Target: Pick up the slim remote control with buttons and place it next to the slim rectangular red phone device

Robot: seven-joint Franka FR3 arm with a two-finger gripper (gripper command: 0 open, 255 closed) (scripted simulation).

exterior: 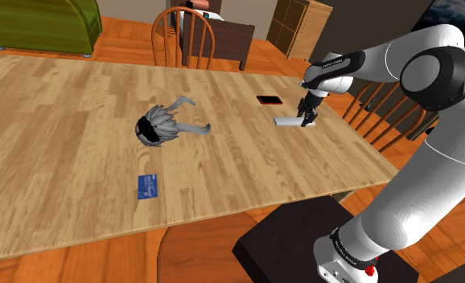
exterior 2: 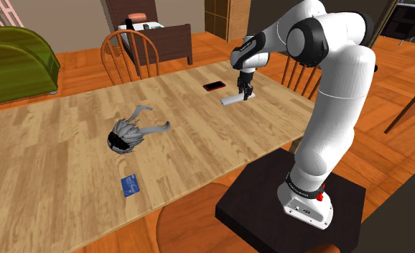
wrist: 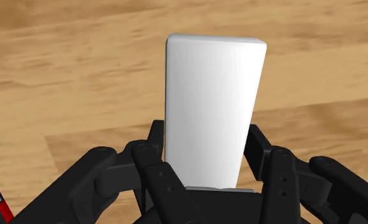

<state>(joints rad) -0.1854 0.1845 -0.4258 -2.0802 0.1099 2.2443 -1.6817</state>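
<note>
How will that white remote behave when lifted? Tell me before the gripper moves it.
The remote is a plain flat slab, so probably stiff and unlikely to roll. Its faces look smooth, so it may slip. The gripper clasps it near one end, so the long free end might tilt downwards when it leaves the table.

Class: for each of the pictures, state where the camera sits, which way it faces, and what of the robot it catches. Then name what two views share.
Shoulder view: beside and behind the stand, looking down across the wooden table; the white arm reaches left to the gripper.
Second exterior view: the same side, further back, looking down the table; whole arm and stand show.
Wrist view: on the gripper, looking along its black fingers, which clasp the white remote.
Shared: both exterior views show the red phone and blue card.
</note>
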